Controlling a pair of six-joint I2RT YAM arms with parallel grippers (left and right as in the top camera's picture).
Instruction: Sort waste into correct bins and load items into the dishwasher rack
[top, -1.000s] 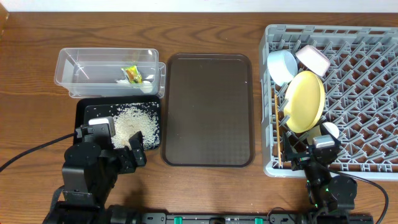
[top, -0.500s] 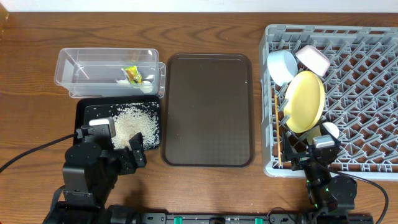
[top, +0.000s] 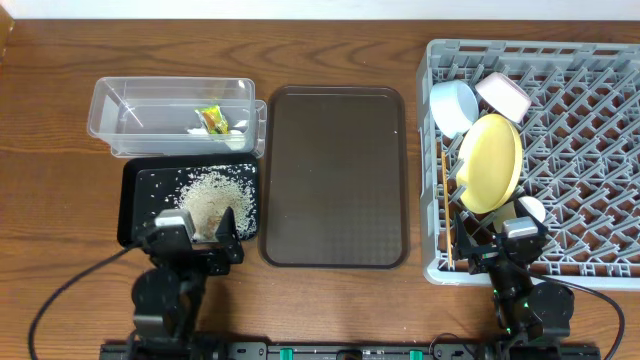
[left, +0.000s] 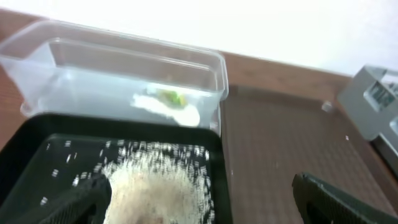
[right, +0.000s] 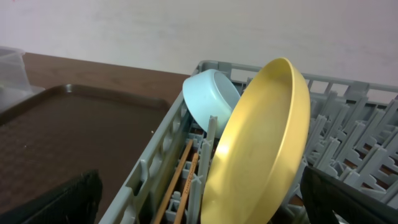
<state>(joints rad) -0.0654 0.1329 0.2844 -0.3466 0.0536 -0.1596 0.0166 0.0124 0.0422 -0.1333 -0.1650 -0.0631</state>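
The clear tub (top: 130, 108) holds the green-and-orange snack wrapper (top: 211, 119) and some white scraps. White rice (top: 214, 196) lies heaped in the black tray (top: 140, 190). My left gripper (top: 199, 236) hangs open over that tray's near edge, the rice (left: 155, 180) between its fingers (left: 81, 202). In the grey rack (top: 570, 150) stand the yellow plate (top: 490, 162), light blue bowl (top: 453, 107), white bowl (top: 502, 95), small white item and chopsticks (top: 446, 205). My right gripper (top: 507, 248) is open at the rack's near left corner, facing the plate (right: 261, 155) and chopsticks (right: 183, 180).
A large brown serving tray (top: 335, 175) lies between the bins and the rack, with nothing on it. The rack's left wall (right: 155, 168) rises just in front of my right gripper. Bare wooden table (top: 50, 200) shows to the left of the bins.
The left arm has lowered and turned a little and now sits squarely in front of the black tray, its gripper still open. The right arm has not moved.
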